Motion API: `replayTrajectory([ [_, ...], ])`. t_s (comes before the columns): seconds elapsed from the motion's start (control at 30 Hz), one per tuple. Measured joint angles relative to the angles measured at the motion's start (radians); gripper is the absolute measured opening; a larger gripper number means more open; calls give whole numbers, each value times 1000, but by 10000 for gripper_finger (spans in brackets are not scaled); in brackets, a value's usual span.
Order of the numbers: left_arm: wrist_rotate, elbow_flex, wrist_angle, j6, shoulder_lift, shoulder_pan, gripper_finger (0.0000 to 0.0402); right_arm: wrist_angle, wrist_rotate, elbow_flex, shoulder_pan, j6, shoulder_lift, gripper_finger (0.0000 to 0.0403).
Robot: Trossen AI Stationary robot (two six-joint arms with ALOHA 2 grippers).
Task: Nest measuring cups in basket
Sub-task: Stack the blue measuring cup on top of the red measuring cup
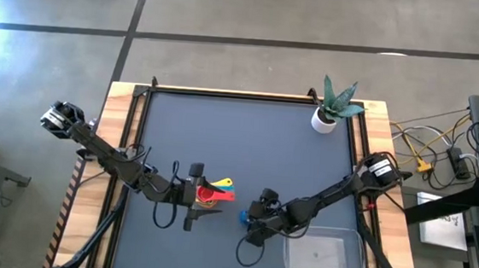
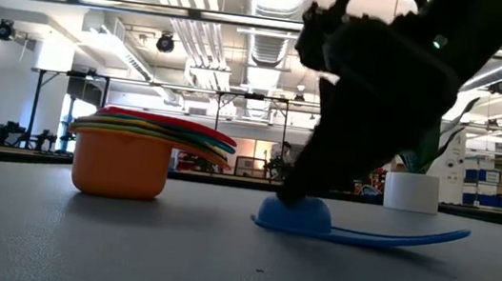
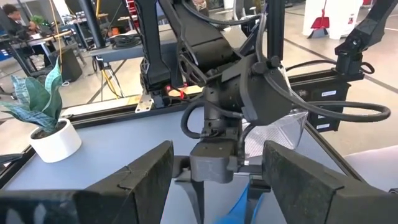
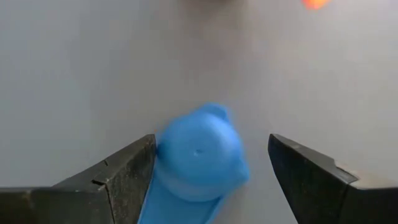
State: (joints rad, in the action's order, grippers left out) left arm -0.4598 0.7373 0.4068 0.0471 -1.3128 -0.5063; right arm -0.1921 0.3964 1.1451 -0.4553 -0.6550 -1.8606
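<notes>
Right claw point(image 4: 211, 168) hovering released around the upturned blue measuring cup point(image 4: 200, 155) lying on the table point(image 1: 247, 143), left claw point(image 3: 214, 186) waiting open high above the orange-based cup stack point(image 2: 125, 149).

Blue cup point(image 4: 199, 155) lies upside down on the table, handle flat; orange-based nested stack point(image 2: 125, 149) stands upright to its left; clear basket point(image 1: 322, 254) sits near right.
</notes>
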Motion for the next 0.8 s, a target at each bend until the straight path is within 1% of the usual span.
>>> replayTrajectory([
  [0.17,0,0,-2,0,0,3,230,62,-38,-31,0,1,-2,295],
  [0.37,0,0,-6,0,0,7,230,63,-38,-51,3,-16,-1,296],
  [0.47,0,0,-5,0,0,8,230,67,-31,-60,7,-24,-1,289],
  [0.57,0,0,-5,0,0,8,230,69,-30,-65,13,-24,-1,267],
  [0.73,0,0,-5,0,-1,8,230,74,-28,-63,18,31,0,210],
  [0.8,0,0,-6,0,-1,8,230,73,-27,-58,18,53,0,202],
])
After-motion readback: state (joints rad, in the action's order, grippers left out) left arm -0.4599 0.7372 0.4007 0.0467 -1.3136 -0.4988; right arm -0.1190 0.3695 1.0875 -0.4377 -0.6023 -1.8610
